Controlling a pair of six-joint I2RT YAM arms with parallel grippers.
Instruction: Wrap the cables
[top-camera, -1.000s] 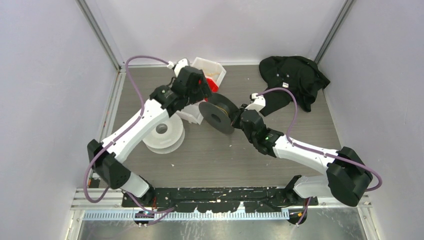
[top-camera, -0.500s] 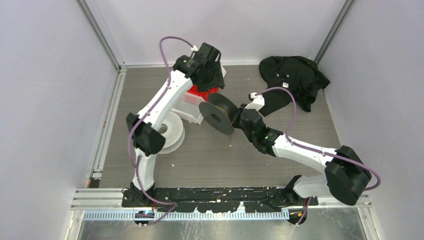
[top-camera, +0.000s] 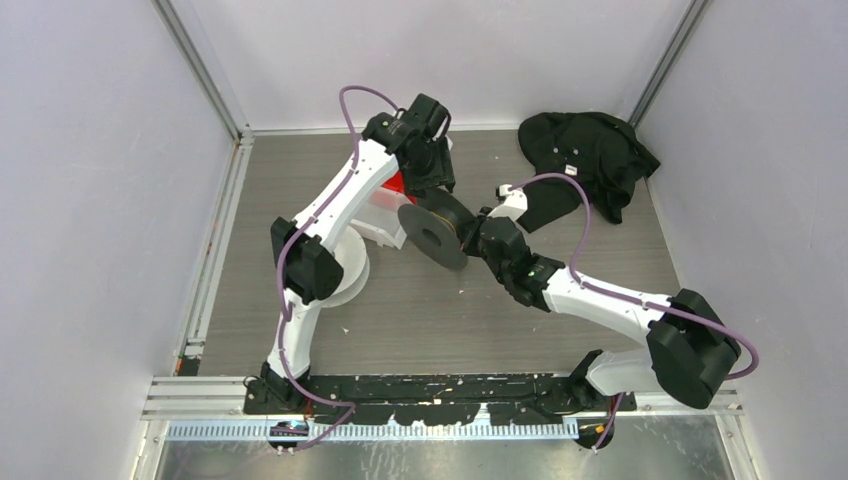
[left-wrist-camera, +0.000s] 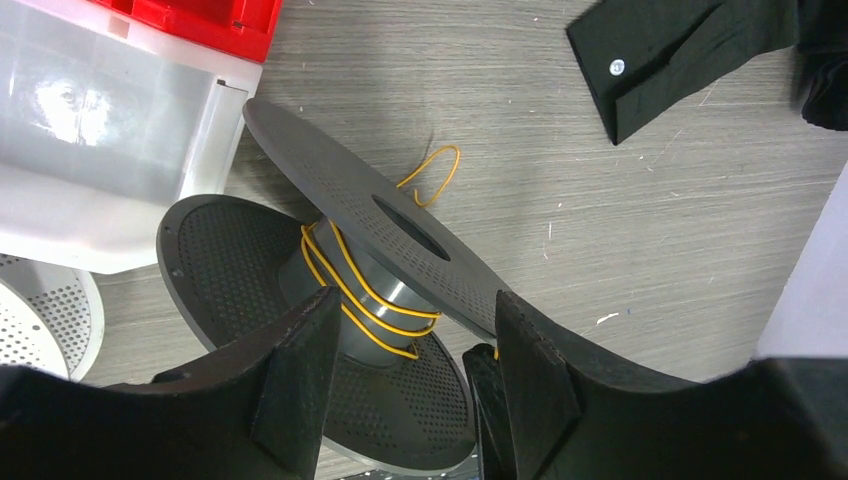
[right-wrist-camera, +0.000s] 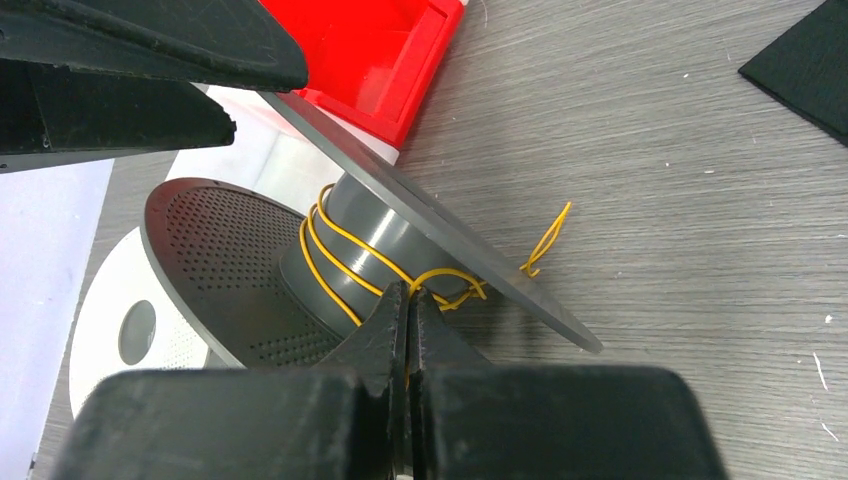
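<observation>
A dark grey spool lies tilted on the table. The thin yellow cable runs in a few turns round its hub, and a loose end loops out onto the table. My right gripper is shut on the cable just beside the hub, at the spool's right side in the top view. My left gripper is open and empty. It hangs above the spool with its fingers either side of the hub, pointing down in the top view.
A white bin with a red bin in it stands just left of the spool. A white spool lies further left. A black cloth lies at the back right.
My left arm has swung from beside the bins to the right, so its gripper now hangs over the grey spool. The right arm and the spool have hardly moved.
</observation>
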